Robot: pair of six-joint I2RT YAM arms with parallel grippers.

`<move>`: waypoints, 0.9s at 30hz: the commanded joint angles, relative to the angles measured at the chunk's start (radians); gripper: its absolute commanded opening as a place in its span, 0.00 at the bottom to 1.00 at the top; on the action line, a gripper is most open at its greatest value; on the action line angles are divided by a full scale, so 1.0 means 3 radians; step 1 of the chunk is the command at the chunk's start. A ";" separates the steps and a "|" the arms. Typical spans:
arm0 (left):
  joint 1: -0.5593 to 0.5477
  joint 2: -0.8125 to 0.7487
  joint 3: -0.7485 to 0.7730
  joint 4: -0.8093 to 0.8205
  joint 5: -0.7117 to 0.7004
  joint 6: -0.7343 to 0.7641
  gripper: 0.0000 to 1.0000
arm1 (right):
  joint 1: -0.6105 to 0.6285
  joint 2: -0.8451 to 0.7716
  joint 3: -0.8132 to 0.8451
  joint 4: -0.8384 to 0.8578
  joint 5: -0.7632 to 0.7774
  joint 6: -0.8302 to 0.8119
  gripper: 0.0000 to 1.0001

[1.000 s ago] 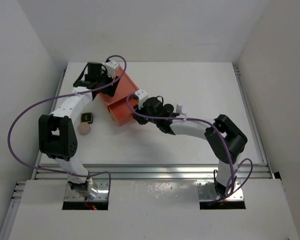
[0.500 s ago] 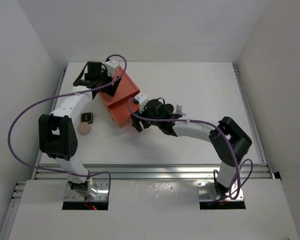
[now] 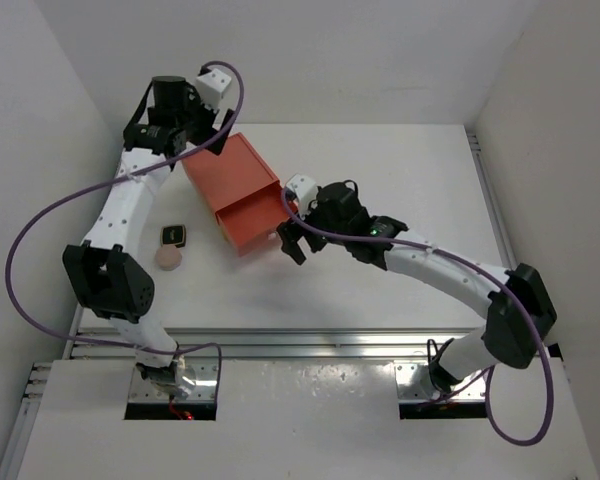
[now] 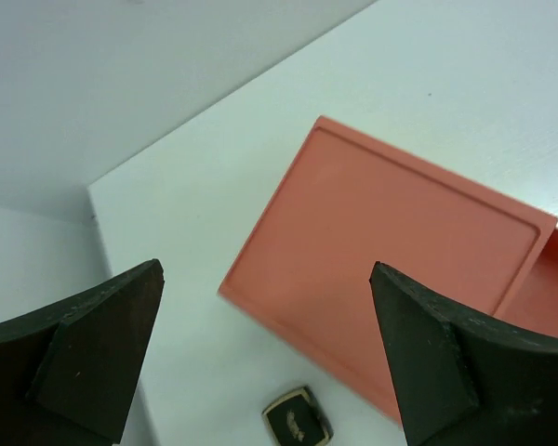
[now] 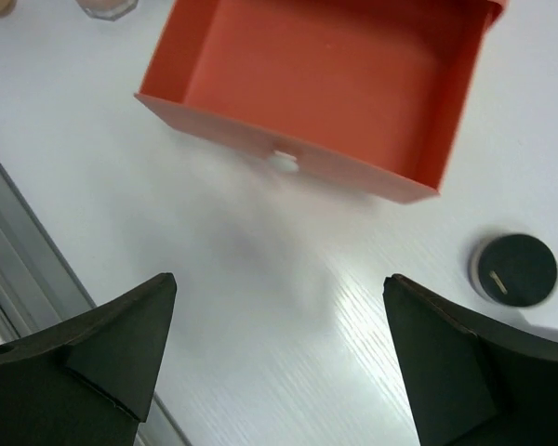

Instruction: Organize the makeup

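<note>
White walls close in a white table (image 3: 400, 170) on three sides, with a metal rail (image 3: 310, 340) along its near edge.

The left arm (image 3: 120, 210) rises steeply from its base and reaches to the table's far left corner. A purple cable (image 3: 25, 250) loops wide of it. The right arm (image 3: 450, 275) stretches low across the table toward the middle, bent at the elbow near the right edge.

A coral-red drawer box (image 3: 230, 180) lies at an angle on the left half of the table. Its drawer (image 3: 252, 225) is pulled out toward the near side.

The left hand (image 4: 265, 271) is lifted above the box's far end and looks down on its flat top. Its two fingers are spread wide apart with nothing between them. The right hand (image 5: 279, 281) hovers over bare table just in front of the drawer's front panel. Its fingers are also wide apart and hold nothing.

The black round compact (image 5: 513, 269) lies on the table near the drawer's corner, beside the right hand and apart from it. The small dark square case (image 3: 173, 235) sits left of the box. The round peach puff (image 3: 168, 257) lies just beside the case on its near side.
</note>
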 commanded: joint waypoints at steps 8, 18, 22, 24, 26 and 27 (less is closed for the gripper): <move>0.0153 -0.0912 -0.0241 -0.1238 -0.1246 -0.0396 1.00 | -0.0328 -0.0312 -0.0044 -0.0461 -0.0258 -0.0031 0.94; 0.1108 -0.1224 -0.0957 -0.1678 -0.0597 -0.0560 1.00 | -0.1069 -0.0062 0.0533 -0.1212 -0.0085 0.0404 0.94; 0.1431 -0.1495 -0.1324 -0.1526 -0.0458 -0.0560 1.00 | -0.1161 0.0082 0.0769 -0.1463 0.0156 0.0312 0.93; 0.1467 -0.1582 -0.1534 -0.1413 -0.0458 -0.0529 1.00 | -0.1217 0.0189 0.0805 -0.1549 0.0267 0.0276 0.92; 0.1467 -0.1628 -0.1576 -0.1377 -0.0458 -0.0529 1.00 | -0.1243 0.0337 0.0896 -0.1677 0.0391 0.0261 0.92; 0.1467 -0.1628 -0.1576 -0.1341 -0.0458 -0.0529 1.00 | -0.1258 0.0378 0.0953 -0.1749 0.0543 0.0235 0.91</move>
